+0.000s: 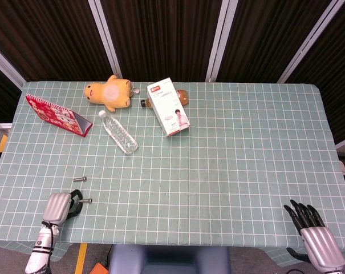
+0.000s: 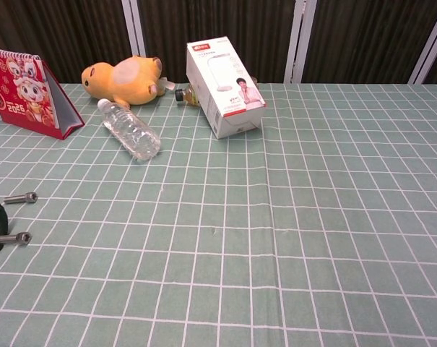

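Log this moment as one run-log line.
left hand: at nearer bolt, contact unclear | right hand: open, table edge | second bolt: loose on checked cloth

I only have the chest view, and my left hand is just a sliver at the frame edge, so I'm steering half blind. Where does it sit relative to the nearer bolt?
Observer: In the head view, the left hand is at the near left corner of the table. Its dark fingers curl toward the threaded end of the nearer bolt. I cannot tell whether they touch it.
Operator: And the right hand? I don't see it at all.
Observer: The right hand is at the near right corner, fingers apart and pointing up the table, holding nothing.
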Robot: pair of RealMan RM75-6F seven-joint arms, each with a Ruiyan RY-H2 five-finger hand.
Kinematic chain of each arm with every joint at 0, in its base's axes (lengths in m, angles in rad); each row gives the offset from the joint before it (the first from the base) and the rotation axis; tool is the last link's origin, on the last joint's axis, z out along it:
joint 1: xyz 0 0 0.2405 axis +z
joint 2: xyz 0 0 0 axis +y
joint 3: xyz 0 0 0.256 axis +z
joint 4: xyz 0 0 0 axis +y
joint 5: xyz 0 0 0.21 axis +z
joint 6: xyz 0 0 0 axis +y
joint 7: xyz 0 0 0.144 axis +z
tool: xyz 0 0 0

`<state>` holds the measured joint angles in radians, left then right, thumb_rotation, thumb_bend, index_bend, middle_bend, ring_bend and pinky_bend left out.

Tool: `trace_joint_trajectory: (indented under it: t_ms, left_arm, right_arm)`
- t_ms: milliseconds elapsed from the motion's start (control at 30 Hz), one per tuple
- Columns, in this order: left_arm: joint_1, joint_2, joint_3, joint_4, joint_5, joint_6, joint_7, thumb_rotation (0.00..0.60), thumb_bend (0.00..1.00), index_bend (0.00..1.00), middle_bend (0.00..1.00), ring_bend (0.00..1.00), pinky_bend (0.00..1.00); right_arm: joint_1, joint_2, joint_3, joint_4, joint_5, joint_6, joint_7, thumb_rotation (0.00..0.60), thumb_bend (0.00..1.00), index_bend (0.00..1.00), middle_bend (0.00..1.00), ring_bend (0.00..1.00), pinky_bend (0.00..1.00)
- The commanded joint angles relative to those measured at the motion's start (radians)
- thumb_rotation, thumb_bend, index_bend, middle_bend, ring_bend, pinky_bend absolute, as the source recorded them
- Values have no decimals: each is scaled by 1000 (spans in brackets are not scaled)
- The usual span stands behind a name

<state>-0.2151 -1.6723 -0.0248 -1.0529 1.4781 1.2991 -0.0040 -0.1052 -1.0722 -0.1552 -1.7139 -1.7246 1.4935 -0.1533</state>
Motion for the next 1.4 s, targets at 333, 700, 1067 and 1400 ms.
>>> trace_joint_trajectory:
  t_ms: [333,700,1067,1400]
  left_arm:
    - [5,30,-5,-54,2,33,15,600,386,560,1000,1000,1000]
    - [-8,67,-11,-159,7,42,85,600,386,558,1000,1000,1000]
    - [-29,112,-24,-274,-35,-2,193,600,389,547,1000,1000,1000]
    - [-35,126,-22,-299,-45,-10,202,600,388,414,1000,1000,1000]
  right_arm:
    - [2,-3,-2,2,4,-7,-4,600,160,0,0,0,0]
    - [5,-1,-4,1,8,-14,-4,600,159,0,0,0,0]
    - [6,0,-3,1,11,-14,-3,600,160,0,0,0,0]
    - [6,1,-3,-1,14,-14,-3,600,160,0,0,0,0]
